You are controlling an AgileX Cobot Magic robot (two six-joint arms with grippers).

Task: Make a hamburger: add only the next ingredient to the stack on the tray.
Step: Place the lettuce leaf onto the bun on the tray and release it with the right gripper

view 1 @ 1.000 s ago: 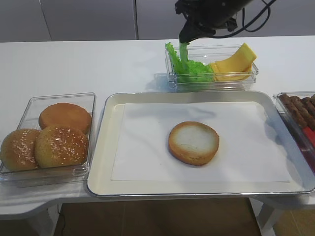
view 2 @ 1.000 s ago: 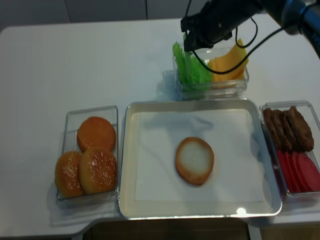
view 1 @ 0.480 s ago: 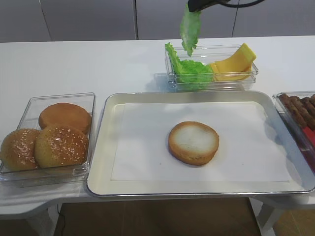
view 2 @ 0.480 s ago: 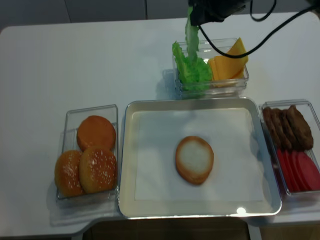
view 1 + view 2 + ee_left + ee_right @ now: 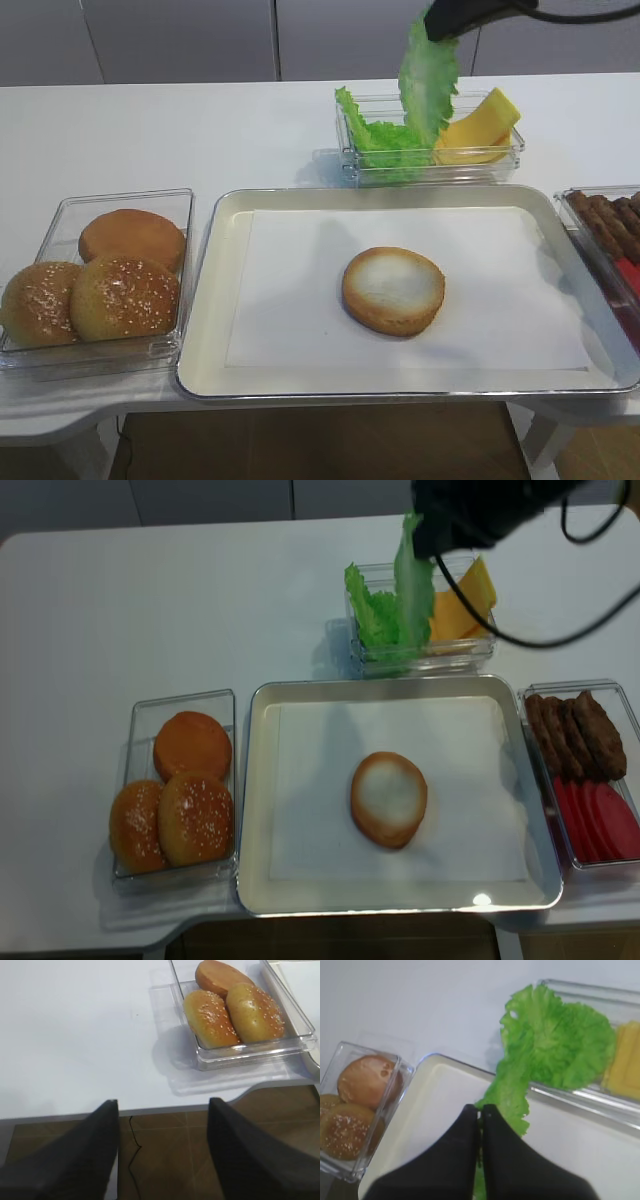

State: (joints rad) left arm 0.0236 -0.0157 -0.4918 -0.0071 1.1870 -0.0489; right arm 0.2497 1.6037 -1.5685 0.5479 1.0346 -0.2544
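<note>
A: What sits nearest the table's front edge?

B: One tray (image 5: 215, 300), holding one bun half (image 5: 393, 290) near the middle, cut face up. Just left of the tray, one clear box (image 5: 60, 225) with three brown buns (image 5: 124, 295).

A: And the lettuce?

B: One lettuce leaf (image 5: 428, 80) hangs in the air over the far box (image 5: 350, 165), pinched between the pressed-together jaws of the right gripper (image 5: 481, 1115). More lettuce and cheese slices (image 5: 480, 128) lie in that box.

A: The left gripper (image 5: 162, 1147)?

B: Jaws spread, holding nothing, off the table's left front corner.
</note>
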